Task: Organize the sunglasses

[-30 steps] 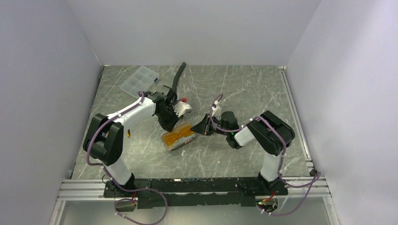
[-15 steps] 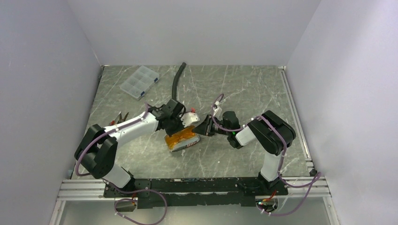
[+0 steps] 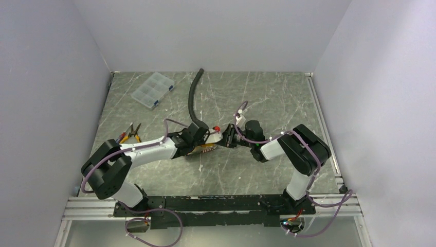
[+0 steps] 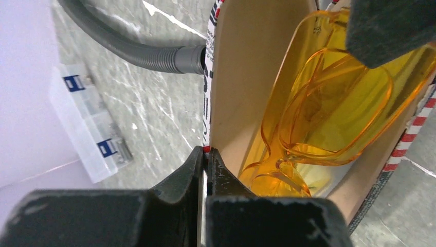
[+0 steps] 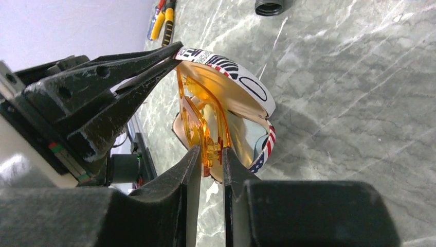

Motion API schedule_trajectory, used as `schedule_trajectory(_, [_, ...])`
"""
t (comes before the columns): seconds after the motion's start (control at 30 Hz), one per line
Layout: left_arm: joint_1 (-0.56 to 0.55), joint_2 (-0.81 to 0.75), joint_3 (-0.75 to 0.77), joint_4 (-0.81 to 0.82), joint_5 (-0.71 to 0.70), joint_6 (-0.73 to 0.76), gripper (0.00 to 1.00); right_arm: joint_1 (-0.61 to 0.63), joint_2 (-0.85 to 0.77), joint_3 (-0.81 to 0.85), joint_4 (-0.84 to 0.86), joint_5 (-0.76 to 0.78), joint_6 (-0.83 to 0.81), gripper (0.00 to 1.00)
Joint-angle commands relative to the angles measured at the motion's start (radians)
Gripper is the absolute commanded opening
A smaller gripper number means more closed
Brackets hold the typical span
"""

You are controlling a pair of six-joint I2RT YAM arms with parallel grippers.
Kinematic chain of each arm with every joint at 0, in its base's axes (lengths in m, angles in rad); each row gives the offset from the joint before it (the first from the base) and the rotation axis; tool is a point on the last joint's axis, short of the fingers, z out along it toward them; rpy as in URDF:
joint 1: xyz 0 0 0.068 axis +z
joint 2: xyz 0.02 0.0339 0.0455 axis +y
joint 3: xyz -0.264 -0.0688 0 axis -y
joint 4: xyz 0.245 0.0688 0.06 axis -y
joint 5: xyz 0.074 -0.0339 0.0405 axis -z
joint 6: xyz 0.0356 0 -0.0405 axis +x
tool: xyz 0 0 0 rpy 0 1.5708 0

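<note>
Right wrist view is showing the right gripper [image 5: 210,154] nipping the near end of the sunglasses [image 5: 200,121], its jaws standing only narrowly apart on the amber frame. The pair is sitting partway inside the mouth of the pouch [image 5: 229,67] near the middle of the desk, its long axis running straight away from those fingertips into the opening. The left gripper [image 4: 205,154] is pinching the pouch's rim, jaws closed on the edge, holding the mouth agape. Pushing deeper is probably falling to the right arm, which has the glasses. Counting: one pair of sunglasses, one pouch, one grey hose [image 4: 154,56], one clear compartment box [image 4: 87,123].
</note>
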Motion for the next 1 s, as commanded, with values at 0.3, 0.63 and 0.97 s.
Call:
schedule_trajectory(0.3, [-0.075,-0.056,-0.137,0.445,-0.242,0.196,0.03,-0.012,0.073,0.023,-0.031,-0.066,-0.026,0.00])
schedule_trajectory(0.63, [-0.109,-0.125,-0.228,0.562,-0.158,0.258,0.03,-0.032,0.065,0.113,-0.186,-0.139,-0.164,0.00])
schedule_trajectory(0.97, [-0.110,-0.100,-0.280,0.628,-0.094,0.283,0.03,-0.043,0.073,0.173,-0.309,-0.090,-0.260,0.18])
